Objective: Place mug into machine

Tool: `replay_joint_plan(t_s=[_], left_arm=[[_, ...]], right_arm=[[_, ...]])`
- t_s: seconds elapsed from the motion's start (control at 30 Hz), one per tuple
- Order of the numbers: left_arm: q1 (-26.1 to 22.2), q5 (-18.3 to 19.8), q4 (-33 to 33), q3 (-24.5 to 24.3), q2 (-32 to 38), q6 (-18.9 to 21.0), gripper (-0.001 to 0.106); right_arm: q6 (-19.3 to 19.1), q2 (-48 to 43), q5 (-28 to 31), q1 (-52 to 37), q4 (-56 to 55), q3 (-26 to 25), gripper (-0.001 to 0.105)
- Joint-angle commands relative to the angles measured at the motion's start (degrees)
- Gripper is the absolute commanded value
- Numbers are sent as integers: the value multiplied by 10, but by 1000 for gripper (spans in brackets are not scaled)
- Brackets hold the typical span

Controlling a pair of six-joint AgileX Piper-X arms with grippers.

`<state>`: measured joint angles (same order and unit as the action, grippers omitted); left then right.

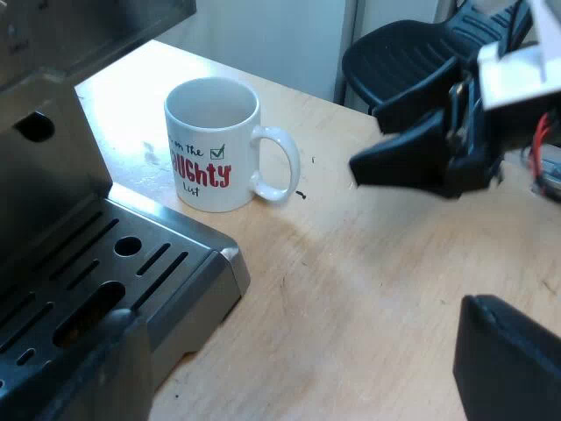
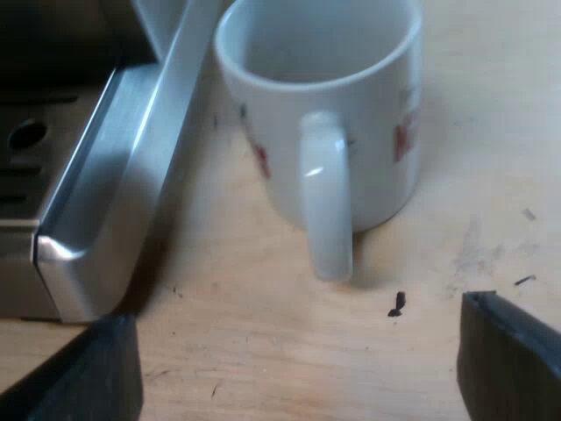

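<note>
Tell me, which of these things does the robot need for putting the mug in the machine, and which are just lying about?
For the job: white mug, standing on the table; espresso machine's drip tray; right pincer, open, facing the mug.
Just lying about: black chair beyond the table; dark crumb beside the mug.

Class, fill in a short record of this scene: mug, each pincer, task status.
mug: white, upright, empty, on the wooden table beside the machine's drip tray
mug handle: turned toward the right pincer
left pincer: open, holding nothing
right pincer: open, near the handle, not touching
task status: mug not yet on the tray
</note>
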<state>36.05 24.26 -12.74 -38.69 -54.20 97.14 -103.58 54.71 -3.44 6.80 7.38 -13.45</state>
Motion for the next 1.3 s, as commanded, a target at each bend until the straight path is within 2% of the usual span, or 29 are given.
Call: replay_joint_plan(t_s=[0.03, 0.07, 0.13, 0.23, 0.37, 0.67, 0.9, 1.07, 1.3], left_arm=[[2, -6, 11, -5, 1, 1, 71], [2, -6, 11, -5, 1, 1, 71], [2, -6, 11, -5, 1, 1, 71], [2, -6, 11, -5, 1, 1, 71], [2, -6, 11, -5, 1, 1, 71], [2, -6, 11, -5, 1, 1, 71], [2, -6, 11, -5, 1, -1, 71], [2, -6, 11, -5, 1, -1, 71], [2, -6, 11, -5, 1, -1, 71]], right_arm=[[-6, 24, 75, 29, 38, 0, 76], [10, 38, 115, 41, 61, 0, 76], [33, 59, 143, 50, 100, 0, 76], [59, 92, 145, 54, 144, 0, 76], [61, 137, 143, 54, 172, 0, 76], [58, 217, 130, 54, 286, 0, 76], [49, 270, 130, 54, 323, -8, 76], [13, 313, 130, 54, 335, -40, 76], [13, 349, 130, 54, 335, -81, 76]])
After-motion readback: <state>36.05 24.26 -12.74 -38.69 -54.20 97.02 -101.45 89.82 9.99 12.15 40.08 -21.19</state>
